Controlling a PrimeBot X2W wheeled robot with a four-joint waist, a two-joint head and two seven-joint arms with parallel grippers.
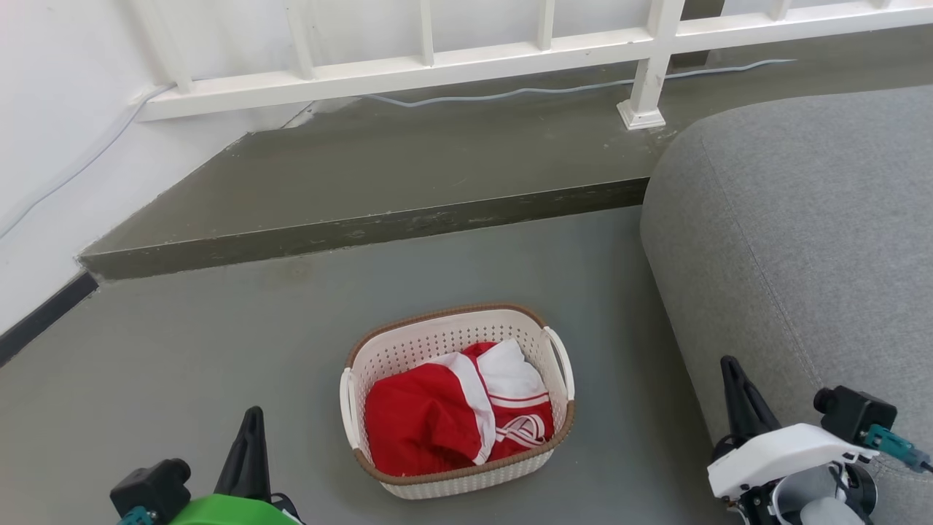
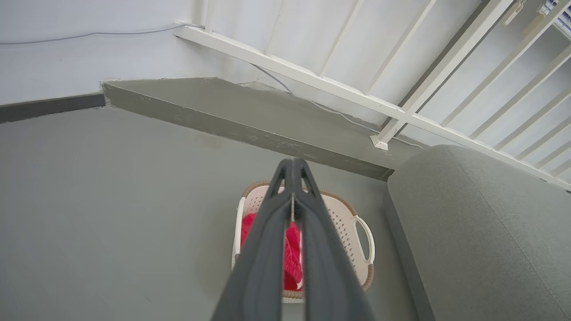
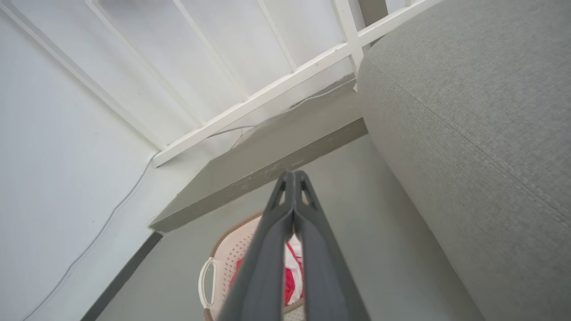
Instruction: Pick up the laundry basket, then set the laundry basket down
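Your left gripper (image 1: 253, 419) and right gripper (image 1: 729, 364) hang near you, fingers pressed together and empty, one on each side of the laundry basket (image 1: 437, 343), which sits on the floor (image 1: 219, 350) left of the sofa (image 1: 802, 240), probably so each can reach a side handle (image 1: 561, 357).

The laundry basket (image 1: 437, 341) stands upright on the grey floor (image 1: 219, 350), near the grey sofa (image 1: 787, 240) on the robot's right, with a strip of floor between them. It is a small cream-white plastic tub, rounded-rectangular, its walls pierced with rows of little holes. It has a brown woven-look rim (image 1: 466, 475) and a white loop handle (image 1: 563, 361) on each side. Crumpled red-and-white clothing (image 1: 430, 419) lies inside (covering most of the bottom), below the rim.
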